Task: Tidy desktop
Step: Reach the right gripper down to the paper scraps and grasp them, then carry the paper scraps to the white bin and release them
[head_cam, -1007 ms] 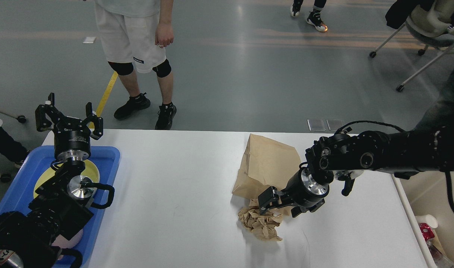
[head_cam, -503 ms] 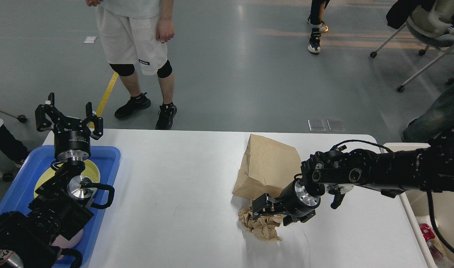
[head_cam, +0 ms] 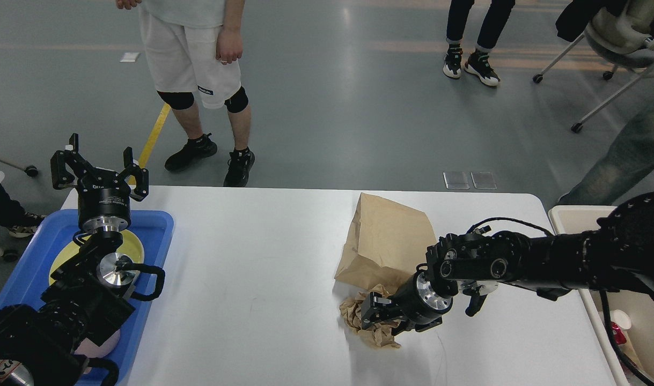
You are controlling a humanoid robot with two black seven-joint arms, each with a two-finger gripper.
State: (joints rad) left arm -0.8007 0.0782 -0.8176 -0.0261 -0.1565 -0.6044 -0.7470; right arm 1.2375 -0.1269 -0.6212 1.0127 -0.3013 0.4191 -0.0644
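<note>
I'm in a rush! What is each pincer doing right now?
Left pincer: open, holding nothing.
Right pincer: on the crumpled brown paper; can't tell if it has closed.

White desktop (head_cam: 251,257) — brown paper bag (head_cam: 386,241); crumpled paper wad (head_cam: 359,316) beside it; blue tray (head_cam: 155,225) at left

Smooth, faintly glossy large white rectangular desktop (head_cam: 251,268), matt creased brown paper bag (head_cam: 386,241), rough crumpled tan paper wad (head_cam: 359,321), shiny blue plastic tray (head_cam: 155,225), brushed-metal wrist rings.

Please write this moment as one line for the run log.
left gripper: open, raised over blue tray | right gripper: on crumpled paper, closure unclear | paper bag: on desktop
</note>
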